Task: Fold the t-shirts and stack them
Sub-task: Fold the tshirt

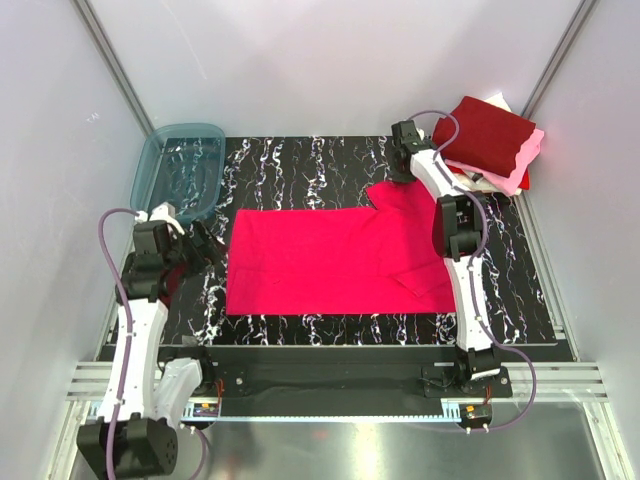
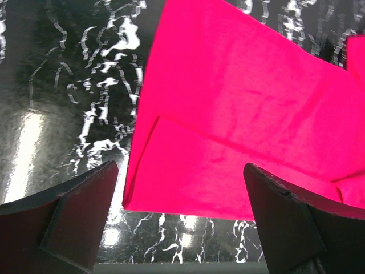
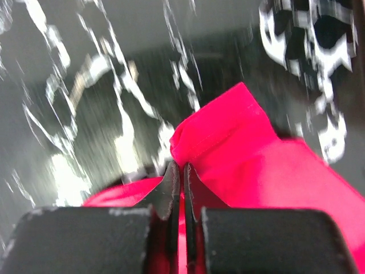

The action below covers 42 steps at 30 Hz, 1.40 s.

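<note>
I find nothing to read in any of my views: no lettering, number, label or brand mark shows on the pinkish-red t-shirt (image 1: 330,265), the folded t-shirts (image 1: 490,135), the tub (image 1: 160,165) or the table (image 1: 300,170)

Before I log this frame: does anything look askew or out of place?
At the far right corner, the maroon t-shirt lies turned on the pale pink t-shirt, their edges not aligned.
</note>
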### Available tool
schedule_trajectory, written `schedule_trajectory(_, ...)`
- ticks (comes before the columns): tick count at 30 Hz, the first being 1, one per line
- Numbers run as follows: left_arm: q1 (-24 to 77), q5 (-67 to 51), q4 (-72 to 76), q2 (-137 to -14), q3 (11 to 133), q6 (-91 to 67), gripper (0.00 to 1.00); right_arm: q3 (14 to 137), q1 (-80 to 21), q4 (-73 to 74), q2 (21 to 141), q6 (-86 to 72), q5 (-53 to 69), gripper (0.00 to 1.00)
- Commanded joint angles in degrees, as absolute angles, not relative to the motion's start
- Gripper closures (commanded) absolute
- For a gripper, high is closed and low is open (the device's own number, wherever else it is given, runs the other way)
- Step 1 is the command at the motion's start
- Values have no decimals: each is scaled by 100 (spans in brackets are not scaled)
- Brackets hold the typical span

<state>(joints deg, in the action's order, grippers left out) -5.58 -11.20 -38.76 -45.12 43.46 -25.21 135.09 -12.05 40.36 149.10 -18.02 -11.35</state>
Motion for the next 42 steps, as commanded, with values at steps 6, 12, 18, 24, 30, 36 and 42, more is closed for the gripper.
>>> schedule_trajectory(6, -116, -844, -3156, -6148, 5211, -2680, 5, 11507, -1231, 4078, 12482, -1697, -1449, 100)
schedule_trajectory(12, 255, -466, -3190, -7862, 6335, -2760, 11, 10083, -1248, 3745, 11137, -1889, -1276, 100)
schedule_trajectory(18, 360, -167, -3480, -9217, 7382, -2672, 20, 8415, -1248, 3104, 10065, -2267, -747, 100)
schedule_trajectory(24, 624, 237, -3665, -10263, 8164, -2698, 23, 7682, -1257, 2866, 9484, -2294, -546, 100)
schedule_trajectory(30, 677, 624, -3814, -11002, 8735, -2804, 26, 7085, -1257, 2655, 9001, -2373, -317, 100)
schedule_trajectory(36, 677, 835, -4042, -11705, 9420, -2839, 30, 6628, -1248, 2479, 8570, -2505, -26, 100)
schedule_trajectory(42, 694, 949, -4061, -12198, 9799, -2918, 32, 6399, -1248, 2426, 8350, -2540, 228, 100)
